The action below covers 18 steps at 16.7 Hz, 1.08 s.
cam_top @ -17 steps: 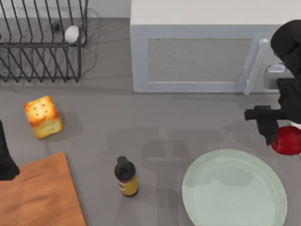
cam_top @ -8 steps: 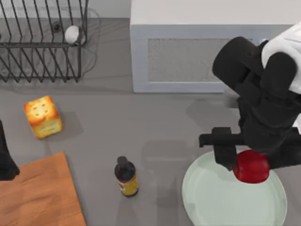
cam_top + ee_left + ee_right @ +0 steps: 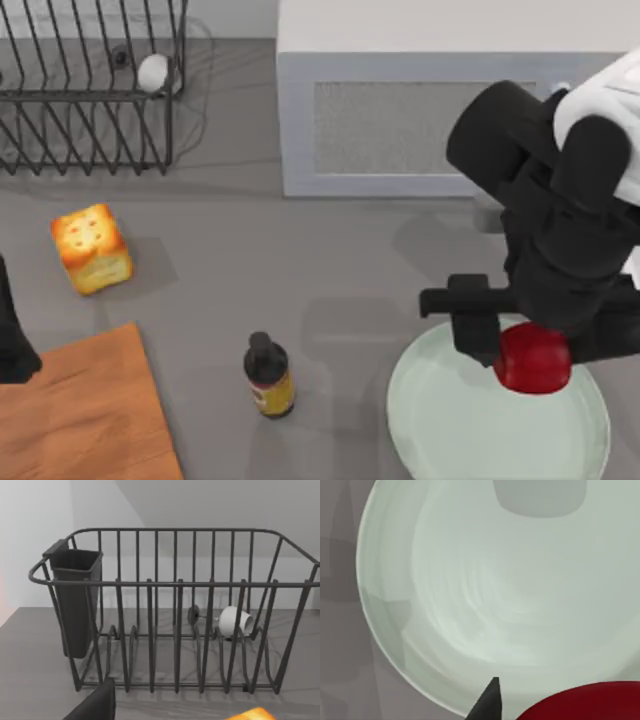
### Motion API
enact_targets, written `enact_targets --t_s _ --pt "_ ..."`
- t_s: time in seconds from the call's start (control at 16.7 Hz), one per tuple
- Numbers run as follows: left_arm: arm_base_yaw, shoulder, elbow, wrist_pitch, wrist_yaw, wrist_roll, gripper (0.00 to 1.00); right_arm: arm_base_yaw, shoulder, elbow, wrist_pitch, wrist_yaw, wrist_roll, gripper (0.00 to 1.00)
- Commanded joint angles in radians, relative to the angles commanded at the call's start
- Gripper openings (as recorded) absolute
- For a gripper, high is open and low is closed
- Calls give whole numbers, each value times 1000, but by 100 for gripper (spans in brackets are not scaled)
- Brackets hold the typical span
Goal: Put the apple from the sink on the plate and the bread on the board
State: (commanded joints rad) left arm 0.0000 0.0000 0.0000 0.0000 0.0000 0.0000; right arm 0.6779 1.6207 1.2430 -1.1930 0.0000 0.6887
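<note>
The red apple (image 3: 535, 360) hangs over the right part of the pale green plate (image 3: 450, 410), with my right gripper (image 3: 532, 346) shut on it. In the right wrist view the apple (image 3: 585, 705) sits beside a dark fingertip (image 3: 487, 702) above the plate (image 3: 485, 590). The bread (image 3: 92, 248) lies on the table at the left, just beyond the wooden board (image 3: 80, 410). A corner of the bread (image 3: 250, 714) shows in the left wrist view. My left arm (image 3: 15, 340) is parked at the table's left edge by the board.
A dark bottle (image 3: 268, 375) stands between board and plate. A wire dish rack (image 3: 90, 90) at the back left holds a small white cup (image 3: 153, 72). A white microwave (image 3: 430, 110) fills the back right, close behind my right arm.
My right arm carried the apple from the right edge leftward to above the plate, then barely shifted. The left arm, bread and bottle stayed put.
</note>
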Motion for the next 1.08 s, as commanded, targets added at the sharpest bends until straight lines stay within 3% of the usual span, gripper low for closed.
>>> enact_targets --t_s 0.66,1.08 --pt "0 0 0 0 0 0 100 0 0 0 0 0 0 98" --pt "0 0 0 0 0 0 100 0 0 0 0 0 0 100"
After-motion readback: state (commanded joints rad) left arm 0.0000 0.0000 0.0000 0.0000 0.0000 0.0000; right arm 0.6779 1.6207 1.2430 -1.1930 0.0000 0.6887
